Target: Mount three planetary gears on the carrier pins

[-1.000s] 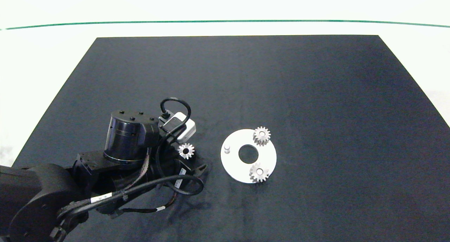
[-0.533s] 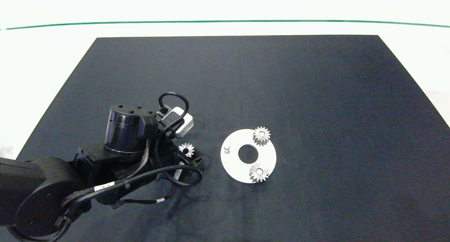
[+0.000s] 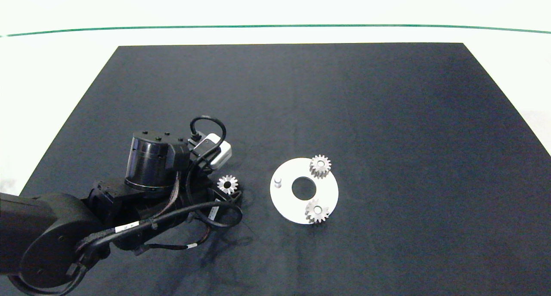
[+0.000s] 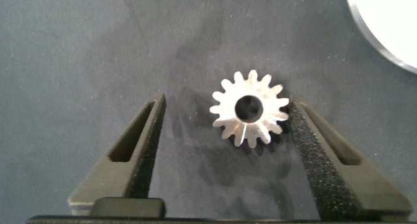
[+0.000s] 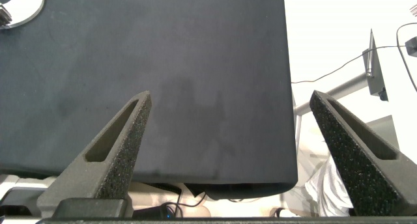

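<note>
- On the white carrier disc [image 3: 287, 203], centre frame, we count two planetary gears [image 3: 320, 165] seated and one pin [image 3: 277, 182] bare.
- Our left gripper [image 4: 225, 129], fingers spread, straddles the third gear [image 3: 227, 184], ungrasped.

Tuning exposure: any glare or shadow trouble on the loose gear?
Head view: small silvery metal spur gear bright against dark mat, white table surround washed out. Left wrist view: gear sharp, soft shadow beneath, between the open left hand fingers.
</note>
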You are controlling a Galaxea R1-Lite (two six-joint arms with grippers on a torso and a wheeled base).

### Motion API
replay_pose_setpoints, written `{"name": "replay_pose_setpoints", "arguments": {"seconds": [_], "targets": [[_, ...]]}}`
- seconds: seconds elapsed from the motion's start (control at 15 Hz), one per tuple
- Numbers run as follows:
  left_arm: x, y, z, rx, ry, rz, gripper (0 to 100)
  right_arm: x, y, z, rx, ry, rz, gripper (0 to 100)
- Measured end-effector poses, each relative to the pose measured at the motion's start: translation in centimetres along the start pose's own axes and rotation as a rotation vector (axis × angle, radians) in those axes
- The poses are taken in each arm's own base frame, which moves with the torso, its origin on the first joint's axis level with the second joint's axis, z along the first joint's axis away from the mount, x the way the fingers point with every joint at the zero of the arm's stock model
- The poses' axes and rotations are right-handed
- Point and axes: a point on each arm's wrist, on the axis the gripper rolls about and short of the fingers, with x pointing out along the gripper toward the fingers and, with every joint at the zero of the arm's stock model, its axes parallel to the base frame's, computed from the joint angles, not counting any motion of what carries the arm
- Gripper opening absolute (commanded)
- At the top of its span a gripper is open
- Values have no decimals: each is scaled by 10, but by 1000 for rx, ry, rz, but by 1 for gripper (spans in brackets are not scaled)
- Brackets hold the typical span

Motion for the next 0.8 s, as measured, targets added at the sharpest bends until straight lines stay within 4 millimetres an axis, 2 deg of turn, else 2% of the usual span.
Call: {"name": "replay_pose_setpoints", "arguments": {"seconds": [0.8], "targets": [[2,0,-5,-2,15,-4,46,4,2,-6,-5,32,14,100]]}}
